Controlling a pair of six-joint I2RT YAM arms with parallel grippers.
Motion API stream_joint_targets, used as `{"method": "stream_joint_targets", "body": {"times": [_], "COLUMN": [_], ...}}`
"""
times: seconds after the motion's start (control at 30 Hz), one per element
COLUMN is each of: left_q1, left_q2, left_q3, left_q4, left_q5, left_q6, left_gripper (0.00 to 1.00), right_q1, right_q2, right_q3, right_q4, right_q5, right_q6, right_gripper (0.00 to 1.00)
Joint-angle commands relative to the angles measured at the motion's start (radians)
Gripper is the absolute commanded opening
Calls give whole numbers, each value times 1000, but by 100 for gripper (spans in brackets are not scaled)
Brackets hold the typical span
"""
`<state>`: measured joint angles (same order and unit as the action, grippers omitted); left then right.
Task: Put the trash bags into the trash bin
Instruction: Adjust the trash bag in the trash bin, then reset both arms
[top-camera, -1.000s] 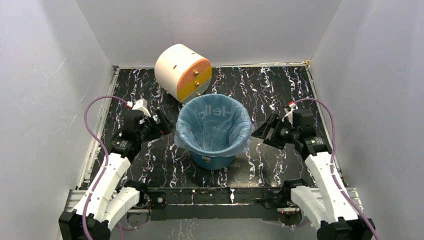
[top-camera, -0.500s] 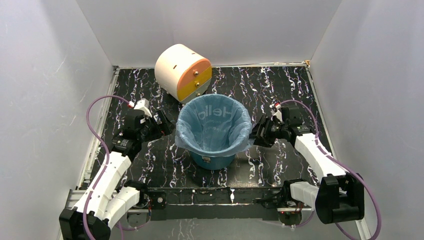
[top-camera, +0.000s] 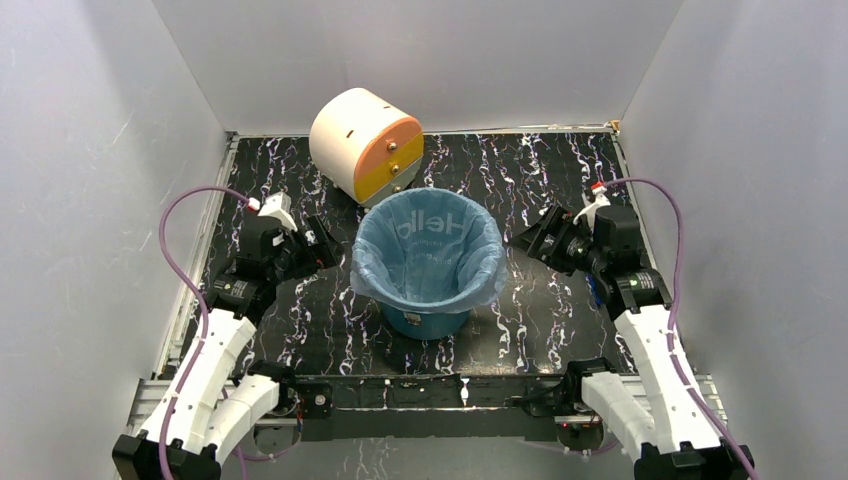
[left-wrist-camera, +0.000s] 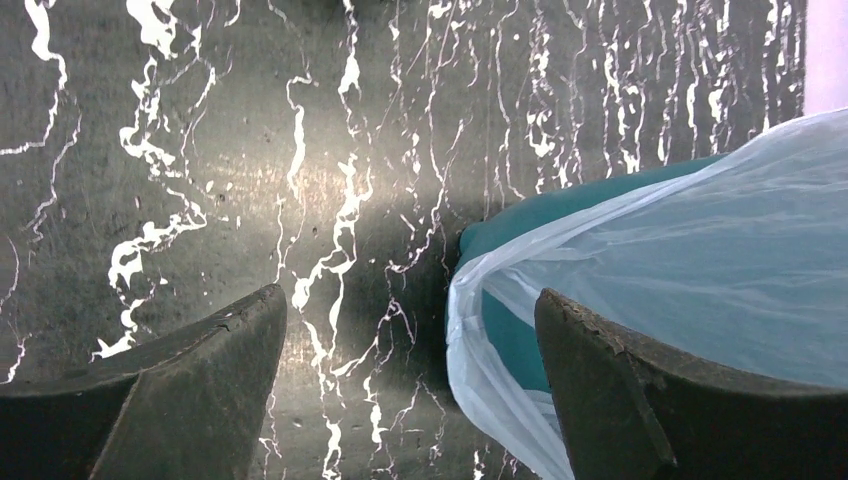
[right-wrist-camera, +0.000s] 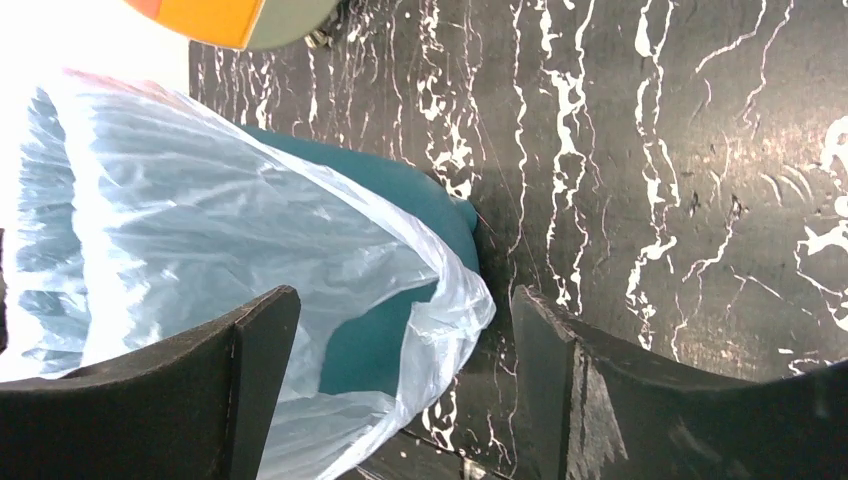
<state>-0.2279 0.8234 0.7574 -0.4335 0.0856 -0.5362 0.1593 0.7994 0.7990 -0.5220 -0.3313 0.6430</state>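
Note:
The teal trash bin stands upright mid-table. The pale blue trash bag lines it, with its hem folded over the rim and white "Hello" lettering on the far inner side. My left gripper hovers open just left of the rim. In the left wrist view the bag and bin wall sit beside my right finger, and the left gripper holds nothing. My right gripper stands open just right of the rim. In the right wrist view the bag's hanging hem lies loose between the right gripper's spread jaws, over the bin.
A cream and orange drum-shaped box lies on its side behind the bin, close to its far rim; its orange face shows in the right wrist view. White walls close in the black marbled table on three sides.
The right gripper reached in to the bin's right rim, then rose a little there with its jaws still wide. The left gripper barely moved. Bag and bin stayed put.

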Motion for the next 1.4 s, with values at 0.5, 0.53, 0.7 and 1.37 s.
{"method": "stream_joint_targets", "body": {"times": [0.5,0.53,0.7,1.37], "left_q1": [2,2,3,3], "left_q2": [78,81,105,16], "left_q3": [42,32,-11,126], "left_q4": [116,131,220,-57], "left_q5": [337,344,372,-236], "left_q6": [48,40,-24,12], "left_gripper": [86,86,86,94], "right_q1": [61,80,187,190], "right_q2": [249,264,326,-44], "right_q3": [156,163,194,155], "right_q4": [-30,-36,-77,63], "right_q5": [-318,-321,-226,504], "right_q6": [-153,-161,-162,-158], "right_gripper": [66,66,66,93]}}
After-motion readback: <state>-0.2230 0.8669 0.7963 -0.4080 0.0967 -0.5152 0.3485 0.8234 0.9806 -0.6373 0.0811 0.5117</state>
